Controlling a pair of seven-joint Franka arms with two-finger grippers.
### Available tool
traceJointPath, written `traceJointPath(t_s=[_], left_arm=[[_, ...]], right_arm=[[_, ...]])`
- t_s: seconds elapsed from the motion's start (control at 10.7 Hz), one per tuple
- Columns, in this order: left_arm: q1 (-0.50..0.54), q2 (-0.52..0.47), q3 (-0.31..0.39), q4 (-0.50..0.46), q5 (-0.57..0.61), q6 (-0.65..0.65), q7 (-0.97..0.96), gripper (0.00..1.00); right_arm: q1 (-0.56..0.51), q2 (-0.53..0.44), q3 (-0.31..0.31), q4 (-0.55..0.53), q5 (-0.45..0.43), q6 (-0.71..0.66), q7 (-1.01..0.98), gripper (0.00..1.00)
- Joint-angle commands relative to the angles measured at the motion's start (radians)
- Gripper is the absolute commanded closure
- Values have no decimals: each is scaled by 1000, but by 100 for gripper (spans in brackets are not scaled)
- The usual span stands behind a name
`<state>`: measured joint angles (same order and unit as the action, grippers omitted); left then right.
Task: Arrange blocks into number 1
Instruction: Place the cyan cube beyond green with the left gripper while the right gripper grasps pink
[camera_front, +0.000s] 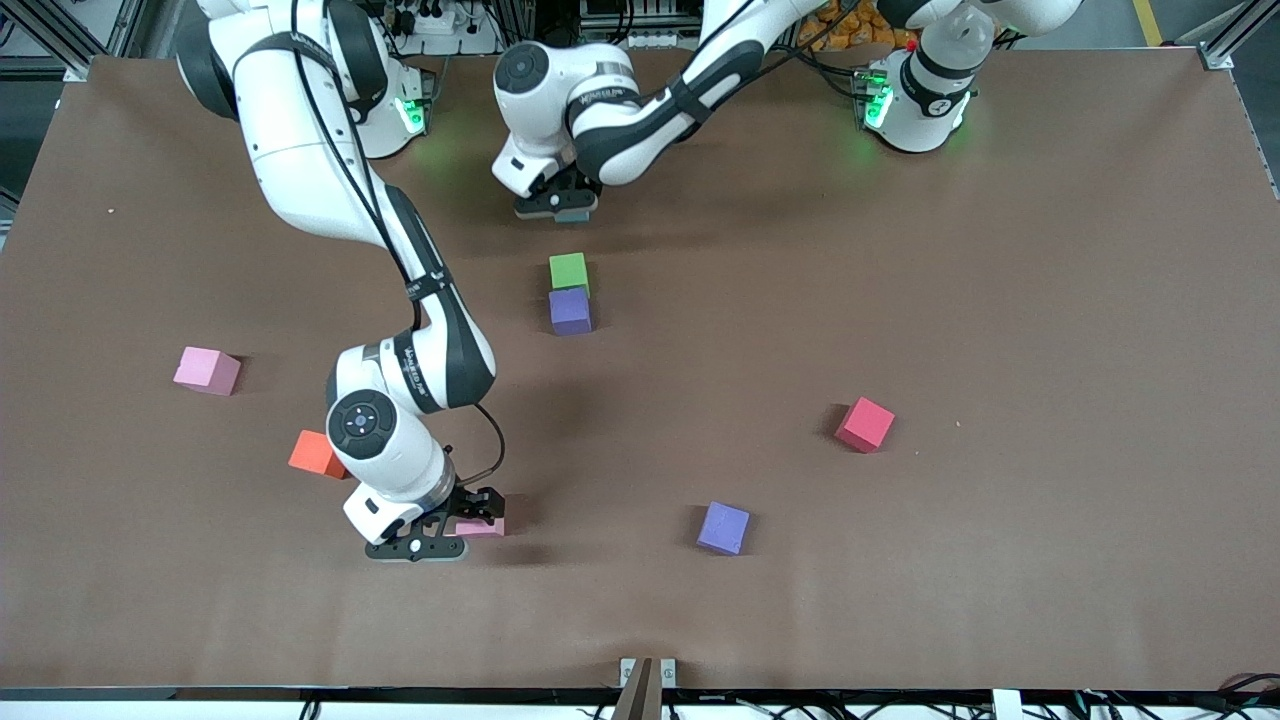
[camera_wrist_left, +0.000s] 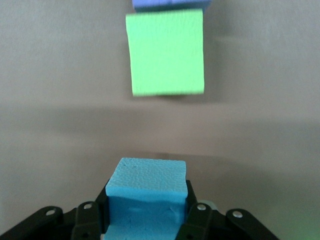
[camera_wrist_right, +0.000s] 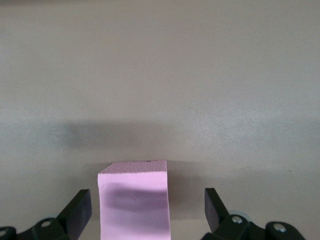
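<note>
Blocks were scattered over the brown table (camera_front: 1000, 300), and two were in the grippers' reach. A light blue block (camera_wrist_left: 147, 192) was clamped between the closed fingers of the left gripper (camera_front: 560, 205), which was held low over the table, farther from the front camera than the green block (camera_front: 568, 270). The green block touched a purple block (camera_front: 570, 310) nearer the camera, so a short column, probably the stem of the 1, had been started, and the light blue block appeared to be meant for its top end. The right gripper (camera_front: 440, 530) was hovering over the table with its fingers spread wide above a pink block (camera_wrist_right: 134, 200), none of it yet squeezed, apparently ready for a grasp. Another pink block (camera_front: 207, 370), an orange block (camera_front: 316, 454), a second purple block (camera_front: 723, 527) and a red block (camera_front: 865, 424) lay well apart from the column.
</note>
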<state>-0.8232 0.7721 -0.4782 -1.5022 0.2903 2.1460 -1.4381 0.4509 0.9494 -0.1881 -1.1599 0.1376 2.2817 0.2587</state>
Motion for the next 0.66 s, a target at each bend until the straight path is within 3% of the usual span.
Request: traceJointPath(t_s=[0.0, 0.19, 0.28, 0.47, 0.56], left_arm=[[-4, 33, 41, 8, 46, 52, -2, 100], [-4, 35, 49, 17, 47, 52, 5, 100], [-4, 36, 52, 19, 47, 54, 10, 100], [-7, 56, 62, 49, 47, 55, 25, 100], [-16, 73, 64, 69, 47, 55, 25, 100]], right_arm=[[-21, 40, 22, 54, 14, 7, 2, 0], [-21, 54, 21, 52, 11, 13, 4, 0], [-20, 58, 21, 51, 11, 13, 2, 7], [-17, 61, 21, 49, 11, 13, 4, 58], [-15, 61, 22, 48, 13, 12, 4, 75]])
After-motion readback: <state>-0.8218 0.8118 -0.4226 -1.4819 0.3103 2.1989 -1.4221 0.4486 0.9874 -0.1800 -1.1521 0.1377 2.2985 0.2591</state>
